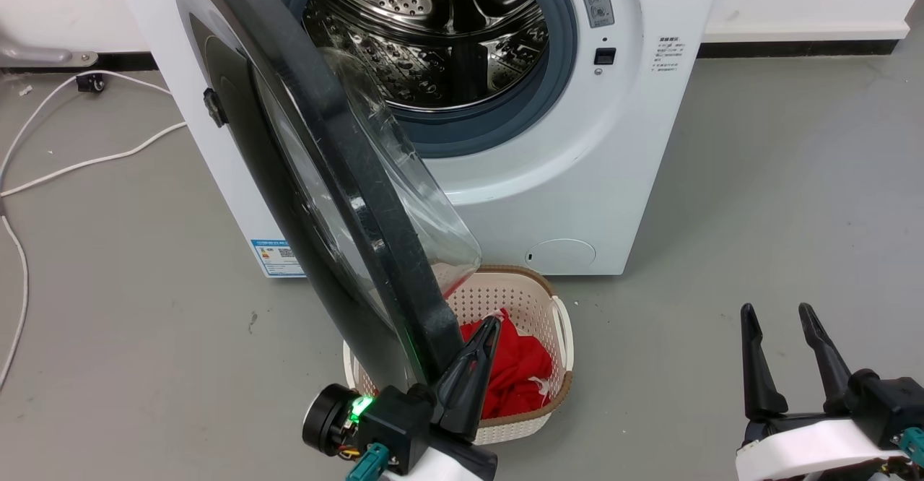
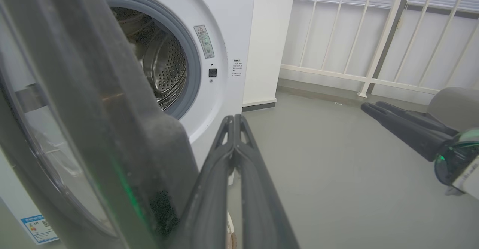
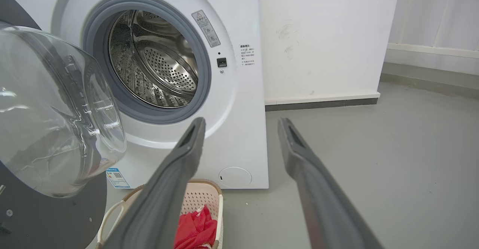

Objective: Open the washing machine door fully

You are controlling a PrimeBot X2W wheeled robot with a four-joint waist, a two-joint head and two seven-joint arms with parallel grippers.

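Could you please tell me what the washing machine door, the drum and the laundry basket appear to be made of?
The washing machine door: glossy black rim, probably plastic, around a clear bulging bowl that looks like glass. The drum: shiny perforated metal, likely stainless steel. The laundry basket: cream, matte, perforated walls, likely plastic.

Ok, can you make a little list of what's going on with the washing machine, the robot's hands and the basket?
Door: partly open, sticking out from the machine
Left gripper: shut, right beside the door's edge
Right gripper: open, holding nothing
Basket: below the door's edge, red cloth inside
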